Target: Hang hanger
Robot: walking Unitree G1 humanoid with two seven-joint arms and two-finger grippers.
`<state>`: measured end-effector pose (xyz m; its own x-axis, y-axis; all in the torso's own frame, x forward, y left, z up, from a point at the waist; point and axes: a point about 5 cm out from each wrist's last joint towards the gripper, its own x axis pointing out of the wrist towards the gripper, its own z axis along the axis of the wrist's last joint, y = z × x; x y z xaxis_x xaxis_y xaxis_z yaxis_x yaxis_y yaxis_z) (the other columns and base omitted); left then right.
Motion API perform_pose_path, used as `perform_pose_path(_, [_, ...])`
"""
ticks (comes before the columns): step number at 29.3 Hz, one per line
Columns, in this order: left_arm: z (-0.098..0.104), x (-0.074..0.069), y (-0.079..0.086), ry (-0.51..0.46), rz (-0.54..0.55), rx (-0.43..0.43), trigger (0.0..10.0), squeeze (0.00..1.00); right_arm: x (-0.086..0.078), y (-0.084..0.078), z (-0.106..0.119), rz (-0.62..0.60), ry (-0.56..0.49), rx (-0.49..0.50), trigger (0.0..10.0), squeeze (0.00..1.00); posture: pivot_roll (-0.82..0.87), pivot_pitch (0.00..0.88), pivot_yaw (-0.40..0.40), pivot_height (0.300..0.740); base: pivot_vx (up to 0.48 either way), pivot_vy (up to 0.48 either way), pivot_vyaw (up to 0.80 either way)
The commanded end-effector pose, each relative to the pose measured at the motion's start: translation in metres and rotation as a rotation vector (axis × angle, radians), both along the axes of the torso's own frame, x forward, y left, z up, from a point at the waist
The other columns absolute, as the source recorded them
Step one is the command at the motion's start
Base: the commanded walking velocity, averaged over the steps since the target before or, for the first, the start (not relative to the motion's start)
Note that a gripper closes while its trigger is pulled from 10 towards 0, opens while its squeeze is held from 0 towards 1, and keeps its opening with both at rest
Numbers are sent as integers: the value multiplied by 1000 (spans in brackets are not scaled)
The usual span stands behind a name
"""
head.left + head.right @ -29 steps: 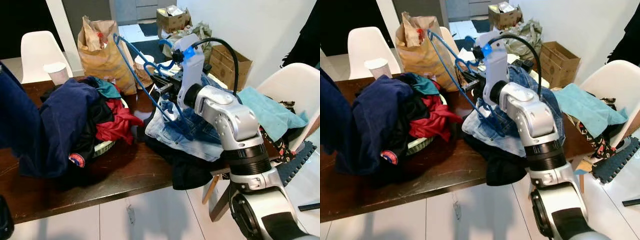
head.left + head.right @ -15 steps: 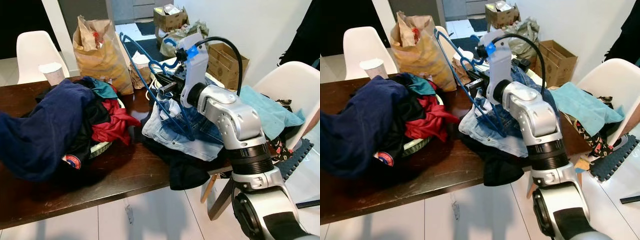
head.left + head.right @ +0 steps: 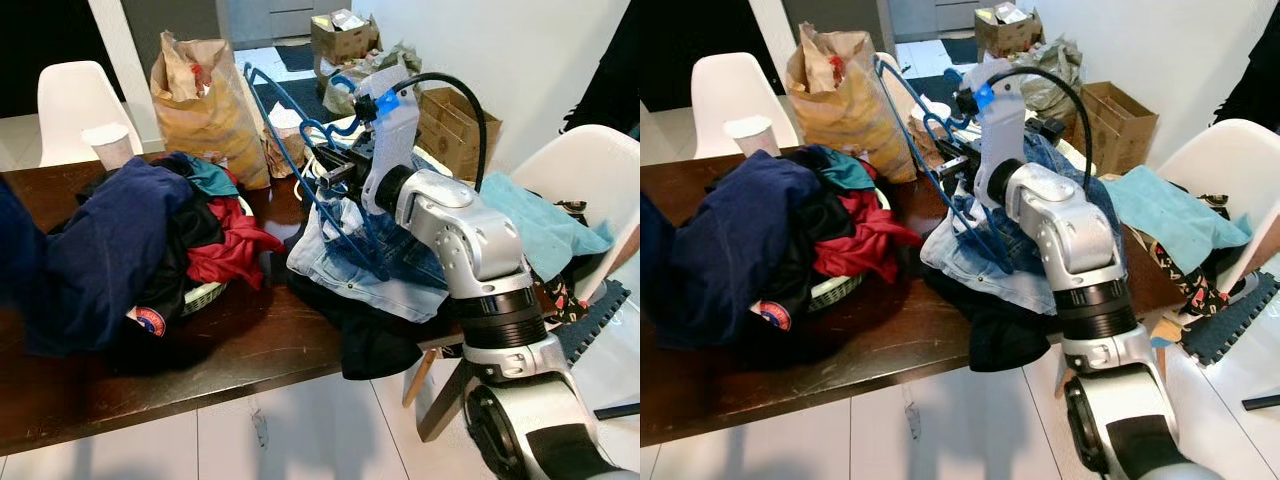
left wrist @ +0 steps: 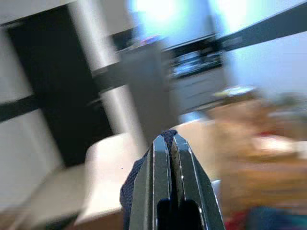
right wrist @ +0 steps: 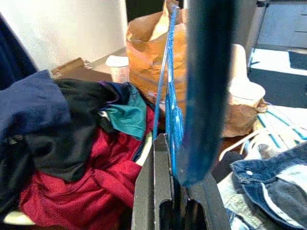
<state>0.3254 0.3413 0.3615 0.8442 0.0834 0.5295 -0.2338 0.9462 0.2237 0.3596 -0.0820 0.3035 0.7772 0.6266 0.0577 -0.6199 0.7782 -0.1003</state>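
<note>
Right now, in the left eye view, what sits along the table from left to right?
Navy garment → red garment → blue hanger in the right tool → jeans → teal cloth.

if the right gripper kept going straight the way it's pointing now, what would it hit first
Probably the brown paper bag. The right gripper, shut on the blue hanger, points over the clothes pile towards the bag, though depth is hard to judge.

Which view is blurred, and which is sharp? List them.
Left wrist view: background smeared, only the left gripper and its navy blue cloth crisp. Right wrist view: blue plastic hanger sharp. Eye views: clear, except the navy cloth's left edge.
</note>
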Motion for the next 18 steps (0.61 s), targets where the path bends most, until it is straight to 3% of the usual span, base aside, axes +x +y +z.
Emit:
perform_pose_path(1, [10,-2,-7,-30,-42,27,10000,0,0,2,1,8,-5,3,10000,0,-92,79,27,740,0,0,0])
perform_pose_path(3, [22,4,-48,-57,-220,121,10000,0,-1,1,1,4,-5,4,10000,0,-93,80,28,740,0,0,0])
perform_pose_path(5, [22,4,-48,-57,-220,121,10000,0,-1,1,1,4,-5,4,10000,0,-93,80,28,740,0,0,0])
perform_pose_path(6, [30,3,-65,-85,-300,120,10000,0,-1,1,1,3,-5,5,10000,0,-92,80,26,740,0,0,0])
perform_pose_path(7, [30,3,-65,-85,-300,120,10000,0,-1,1,1,3,-5,5,10000,0,-92,80,26,740,0,0,0])
perform_pose_path(8, [45,1,-97,-141,-432,133,10000,0,0,1,1,1,-5,4,10000,0,-88,79,22,740,0,0,0])
perform_pose_path(9, [45,1,-97,-141,-432,133,10000,0,0,1,1,1,-5,4,10000,0,-88,79,22,740,0,0,0])
perform_pose_path(10, [49,1,-125,-160,-517,181,10000,0,0,2,1,1,-5,4,10000,0,-87,79,25,740,0,0,0])
perform_pose_path(12, [38,7,-156,-131,-561,275,10000,0,1,3,1,2,-5,4,10000,0,-89,78,28,740,0,0,0])
perform_pose_path(15, [-6,29,-150,27,-419,335,10000,0,0,4,1,3,-4,2,10000,0,-97,79,33,740,0,0,0])
perform_pose_path(17, [-15,31,-147,63,-388,341,10000,0,-1,4,0,3,-4,2,10000,0,-97,79,33,740,0,0,0])
perform_pose_path(18, [-34,37,-138,136,-303,400,10000,0,-1,3,0,1,-2,1,10000,0,-98,80,34,740,0,0,0])
